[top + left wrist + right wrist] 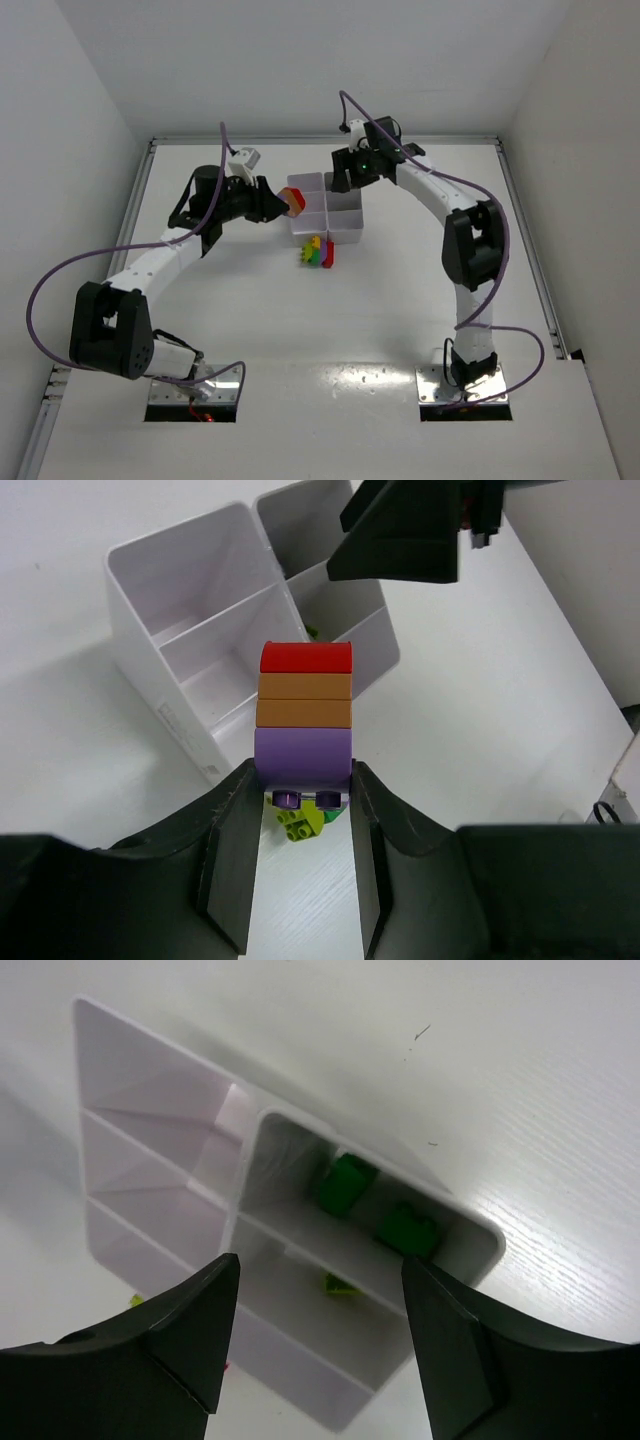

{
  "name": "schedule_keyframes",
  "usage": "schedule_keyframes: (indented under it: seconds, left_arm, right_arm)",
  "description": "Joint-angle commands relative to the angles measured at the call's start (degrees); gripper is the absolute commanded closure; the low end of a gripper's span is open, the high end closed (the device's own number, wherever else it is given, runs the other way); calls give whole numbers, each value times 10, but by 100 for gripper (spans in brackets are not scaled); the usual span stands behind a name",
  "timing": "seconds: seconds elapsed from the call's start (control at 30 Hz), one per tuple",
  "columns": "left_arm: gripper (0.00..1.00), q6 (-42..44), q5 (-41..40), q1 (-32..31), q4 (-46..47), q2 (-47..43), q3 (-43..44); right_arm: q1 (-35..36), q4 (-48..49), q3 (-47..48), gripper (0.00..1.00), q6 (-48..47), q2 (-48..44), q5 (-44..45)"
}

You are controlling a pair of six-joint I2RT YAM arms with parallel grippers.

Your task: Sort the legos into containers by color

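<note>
My left gripper (303, 780) is shut on the purple bottom brick of a stack (305, 712) of purple, two orange and a red lego. It holds the stack above the table at the left side of the white six-compartment tray (190, 645). In the top view the gripper (282, 203) and stack (294, 203) sit at the tray's left edge (345, 238). My right gripper (318, 1270) is open and empty above the tray's far side (338, 183). Two dark green legos (345, 1182) lie in one compartment and a lime piece (338, 1285) in the adjoining one.
A small pile of yellow, green and red legos (318, 252) lies on the table just in front of the tray. A lime brick (300, 822) shows below the held stack. The right gripper's black body (400, 530) hangs over the tray's far end.
</note>
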Motion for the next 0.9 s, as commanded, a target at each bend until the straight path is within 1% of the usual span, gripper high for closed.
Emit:
schedule_keyframes:
  seconds: [0.0,0.03,0.07,0.1,0.13,0.17,0.2,0.23,0.27,0.3,0.33,0.37,0.4,0.43,0.47,0.5,0.57,0.7,0.87]
  left_arm:
    - [96,2,51,6,53,0,2]
    - [96,-4,64,6,63,6,-3]
    - [96,-4,94,6,70,6,-3]
    - [96,-4,108,6,70,6,-3]
    - [96,-4,122,6,86,12,-3]
    - [96,-4,153,6,92,17,-3]
    - [96,-9,166,6,92,17,-3]
    - [96,-19,180,6,109,23,-9]
    - [96,-26,199,6,120,34,-9]
    - [96,-34,243,6,129,41,-9]
    - [96,-47,263,6,153,47,-9]
    - [96,-88,283,6,176,55,-9]
    - [96,-115,332,6,204,75,-9]
    - [95,-147,358,6,239,85,-9]
    - [95,-208,377,0,310,93,-9]
    - [95,-224,396,0,328,98,-9]
    - [95,-230,403,-6,335,98,-1]
    - [95,-230,409,-24,329,103,20]
    - [95,-224,409,-29,321,103,25]
  right_arm:
    - [5,8,-8,33,-8,-108,-32]
    - [0,8,-22,33,-8,-121,-57]
    - [0,8,-30,33,-8,-148,-73]
    - [-17,8,-40,33,-8,-162,-95]
    - [-25,8,-59,33,-14,-173,-154]
    - [-43,3,-82,33,-21,-191,-233]
    - [-43,2,-82,33,-21,-200,-234]
    - [-66,17,-111,33,-10,-206,-350]
    - [-78,30,-125,33,9,-206,-409]
    - [-85,46,-154,33,31,-206,-498]
    - [-90,95,-172,33,54,-211,-531]
    - [-90,125,-190,33,100,-211,-558]
    - [-90,146,-215,33,113,-211,-598]
    - [-90,169,-223,33,118,-211,-618]
    - [-90,179,-228,33,126,-211,-635]
    - [-84,187,-234,33,132,-203,-656]
    - [-79,210,-234,32,149,-196,-670]
    - [-79,210,-229,30,154,-184,-665]
    - [-68,223,-218,30,172,-171,-665]
